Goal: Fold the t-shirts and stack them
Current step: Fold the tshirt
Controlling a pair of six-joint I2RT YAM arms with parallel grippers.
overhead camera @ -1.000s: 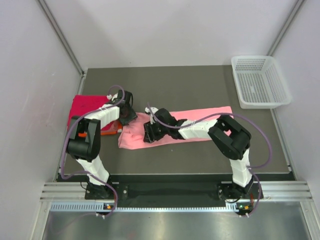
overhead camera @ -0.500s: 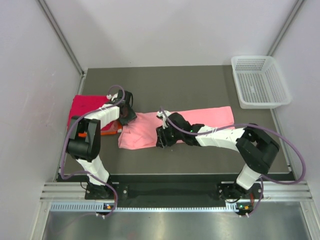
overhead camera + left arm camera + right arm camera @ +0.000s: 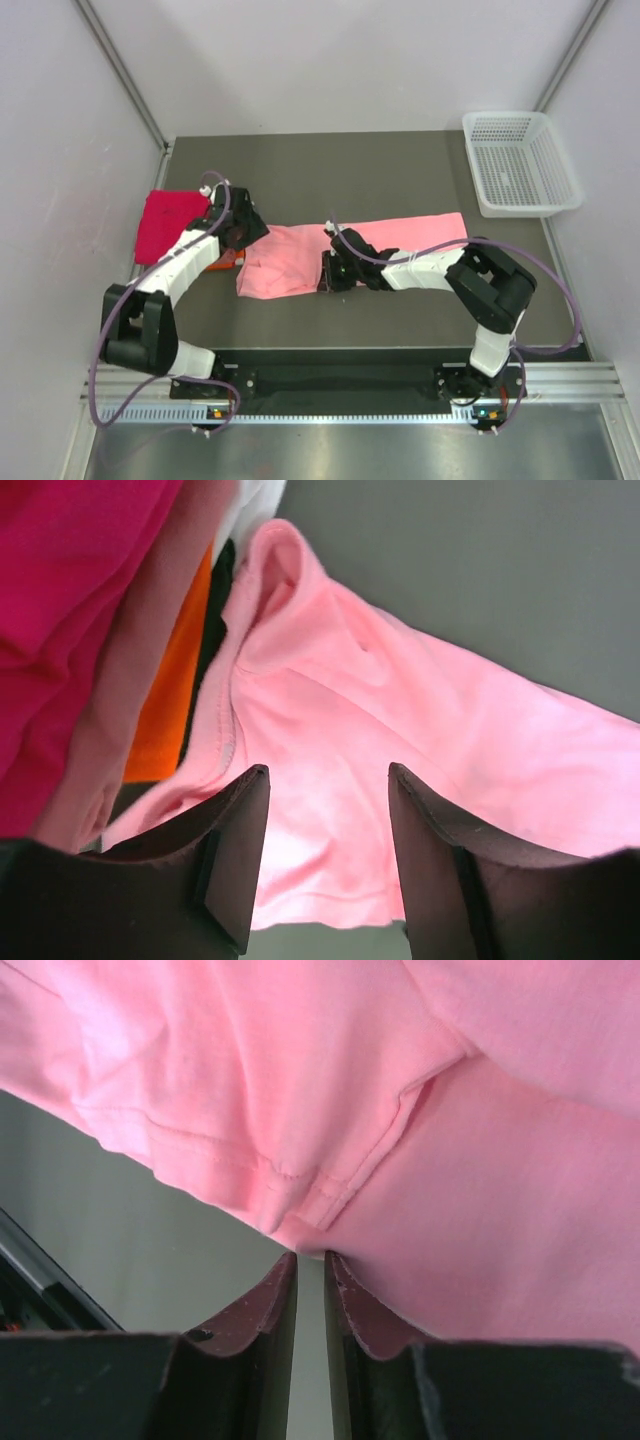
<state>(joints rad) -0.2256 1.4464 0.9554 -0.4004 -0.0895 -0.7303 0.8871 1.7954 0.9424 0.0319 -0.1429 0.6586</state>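
Observation:
The salmon-pink t-shirt [image 3: 415,233] lies as a long strip across the middle of the table. The folded magenta-red t-shirt [image 3: 165,220] lies at the far left on the orange one [image 3: 224,262], of which only an edge shows. My left gripper [image 3: 243,230] is open and empty, just above the pink shirt's left end [image 3: 400,710], beside the magenta [image 3: 60,600] and orange [image 3: 170,700] shirts. My right gripper [image 3: 331,274] is low at the pink shirt's near edge. Its jaws are almost closed, with a small gap left between their tips [image 3: 311,1256].
A white mesh basket [image 3: 520,160] stands at the back right corner. Grey walls close in the left, right and back sides. Bare dark tabletop [image 3: 400,170] lies behind the pink shirt.
My right gripper has slid from on top of the pink shirt rightward and nearer, to its near edge. The left arm's elbow has swung out left; its gripper shifted slightly left.

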